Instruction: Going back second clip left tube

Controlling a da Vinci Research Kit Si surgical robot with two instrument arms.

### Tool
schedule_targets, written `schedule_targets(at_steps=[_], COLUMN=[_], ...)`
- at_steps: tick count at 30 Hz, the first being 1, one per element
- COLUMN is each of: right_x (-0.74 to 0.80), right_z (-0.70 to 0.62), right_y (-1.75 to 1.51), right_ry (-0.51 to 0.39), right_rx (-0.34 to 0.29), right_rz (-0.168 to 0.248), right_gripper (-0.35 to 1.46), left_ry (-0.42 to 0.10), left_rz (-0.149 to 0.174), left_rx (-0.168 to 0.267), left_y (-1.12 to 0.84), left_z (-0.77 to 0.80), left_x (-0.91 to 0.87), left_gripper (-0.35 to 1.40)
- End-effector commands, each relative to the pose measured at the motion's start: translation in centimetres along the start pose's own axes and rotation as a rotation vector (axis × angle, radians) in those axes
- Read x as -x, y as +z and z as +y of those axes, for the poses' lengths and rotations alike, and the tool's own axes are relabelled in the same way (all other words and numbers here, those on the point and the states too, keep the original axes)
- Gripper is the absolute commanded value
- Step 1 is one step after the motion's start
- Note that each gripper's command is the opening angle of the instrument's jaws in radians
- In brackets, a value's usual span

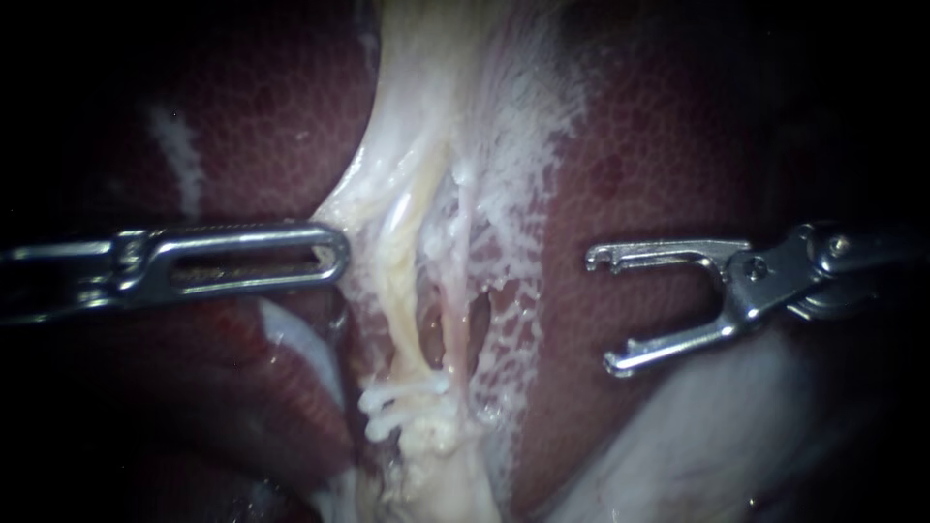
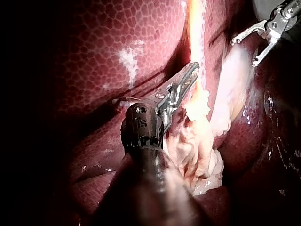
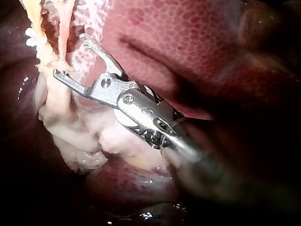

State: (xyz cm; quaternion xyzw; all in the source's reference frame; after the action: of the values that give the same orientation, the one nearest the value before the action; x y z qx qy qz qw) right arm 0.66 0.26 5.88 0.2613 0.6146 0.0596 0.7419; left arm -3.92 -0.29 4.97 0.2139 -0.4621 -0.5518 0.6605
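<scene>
Two pale tubes run down the middle of the endoscope view: a yellowish left tube and a thinner pink right tube. White clips sit across the left tube low down, and they also show ahead of the right instrument. My left instrument has slotted jaws shut on the edge of the pale tissue beside the left tube. My right instrument stands to the right of the tubes over the liver, its hooked jaws wide open and empty.
Dark red mottled liver lies on both sides of the tubes. White webbed tissue spreads from the tubes over the right lobe. A pale gallbladder mass fills the lower right.
</scene>
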Motion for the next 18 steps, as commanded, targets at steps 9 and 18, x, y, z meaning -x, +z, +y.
schedule_targets(at_steps=[9, 18], right_x=[0.0, 0.0], right_z=[0.0, 0.0], right_y=[0.0, 0.0], right_ry=[0.0, 0.0], right_rx=[0.0, 0.0], right_rz=[0.0, 0.0], right_gripper=[0.6, 0.6], left_ry=[0.008, 0.019], left_rz=[0.009, 0.016], left_rx=[-0.022, -0.041], left_y=[0.25, 0.6], left_z=[0.12, 0.19], left_x=[-0.14, -0.32], left_gripper=[-0.35, -0.35])
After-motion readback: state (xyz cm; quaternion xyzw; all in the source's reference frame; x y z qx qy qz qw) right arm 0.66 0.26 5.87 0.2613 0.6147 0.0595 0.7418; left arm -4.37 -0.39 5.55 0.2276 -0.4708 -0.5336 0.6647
